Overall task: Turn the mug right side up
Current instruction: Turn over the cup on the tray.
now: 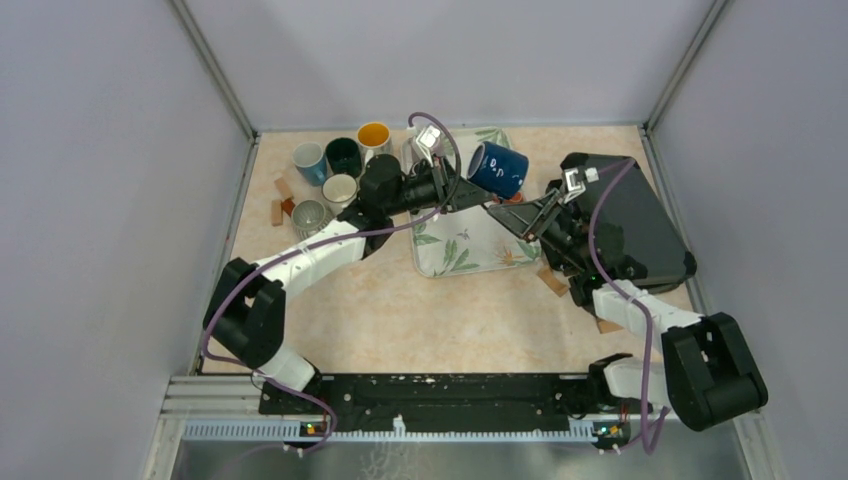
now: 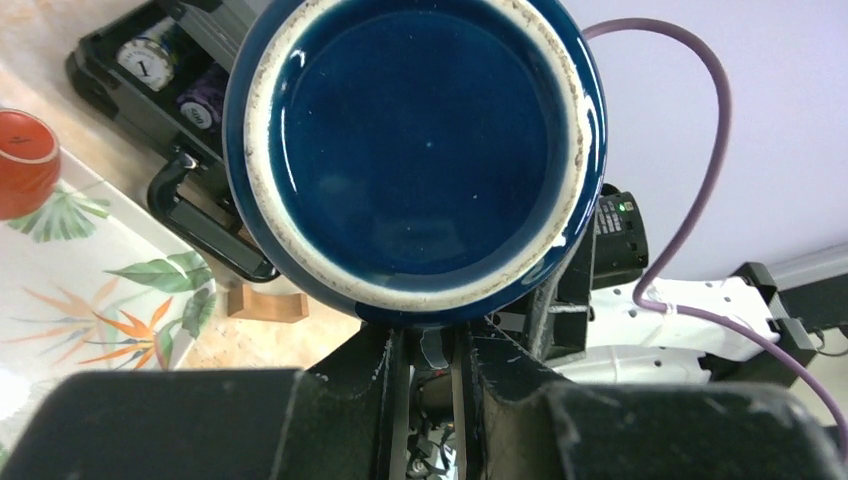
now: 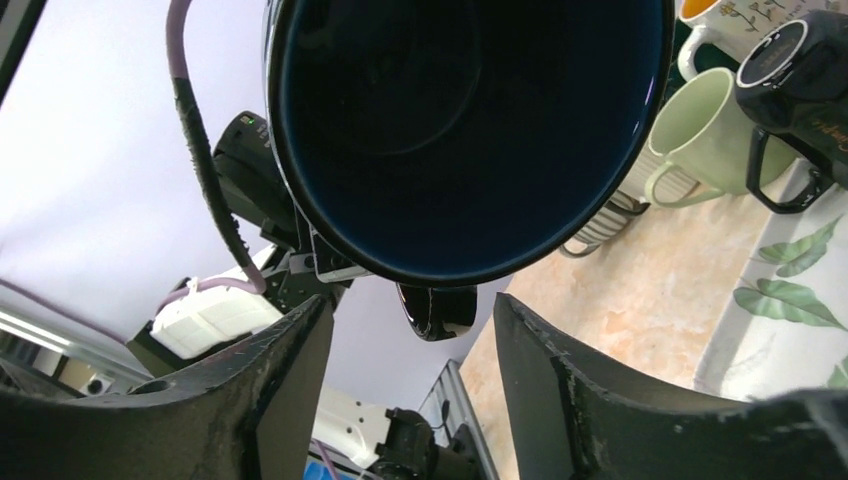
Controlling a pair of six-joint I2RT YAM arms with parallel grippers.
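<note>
1. The left pincer (image 2: 432, 365) is clenched on the dark blue mug (image 1: 497, 168). Its two fingers stand close together at the lower edge of the mug, next to the base.
2. The right pincer (image 3: 410, 310) is released. Its fingers are wide apart just below the mouth of the mug, and I cannot tell if they touch it.
3. The mug is in the air above the tray (image 1: 450, 255), lying on its side. The mouth faces the right arm and the base faces the left wrist.
4. The mug is glossy dark blue outside and inside. It has a pale rough ring on the base and small white marks on the wall.
5. There is one tray with a leaf print on the tabletop (image 1: 400, 310), and one red cup (image 2: 25, 150) is on it.
6. Five other mugs (image 1: 339, 188) stand together at the far left: light blue, dark green, yellow inside, cream, and grey striped.
7. One black case (image 1: 640, 215) lies to the right of the tray.
</note>
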